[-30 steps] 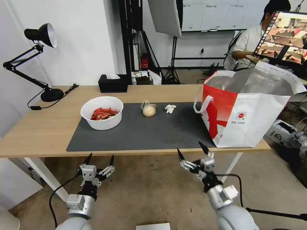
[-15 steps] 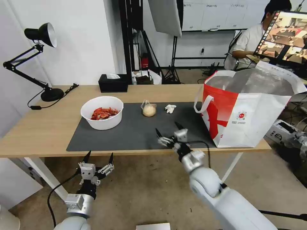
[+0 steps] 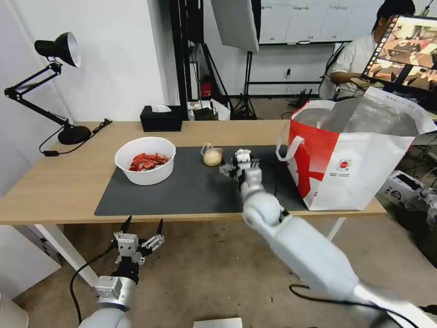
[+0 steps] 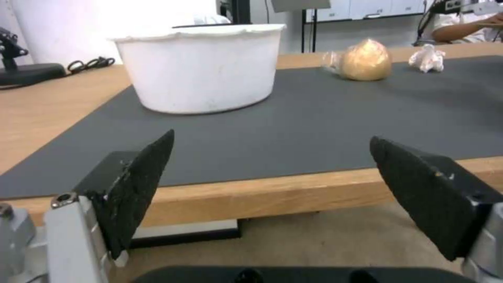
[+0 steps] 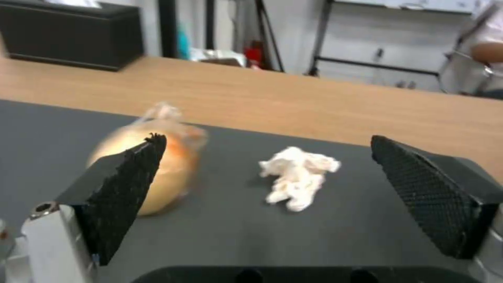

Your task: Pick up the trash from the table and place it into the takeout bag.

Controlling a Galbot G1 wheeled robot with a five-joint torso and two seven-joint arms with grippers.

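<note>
White crumpled tissue (image 5: 298, 177) lies on the grey mat (image 3: 195, 187) straight ahead of my right claw (image 3: 240, 167), a little beyond the fingertips and lined up with the gap between them. That claw is spread wide, its black fingers (image 5: 125, 188) apart and holding nothing, reaching low over the middle of the mat from the near edge of the tabletop (image 3: 54, 182). The tissue is a small, wrinkled wad, loosely bunched, sitting flat on the mat.

Just beside it, toward my left, rests the small clear bag with a beige bun (image 3: 212, 156); from my right wrist it sits partly behind one finger, rounded and golden, with a twisted plastic top. The two are near each other but apart.

Farther to my left on the mat stands the white bowl (image 3: 145, 160), round and deep, with red shells heaped inside.

At the right end of the tabletop stands the takeout bag (image 3: 355, 155), upright and open, white and red with a silver lining, a white loop handle and a small round red logo on its side.

My left claw (image 3: 142, 226) is just in front of the near edge of the tabletop, pointed forward, its fingers spread and empty, well apart from everything on the mat.
</note>
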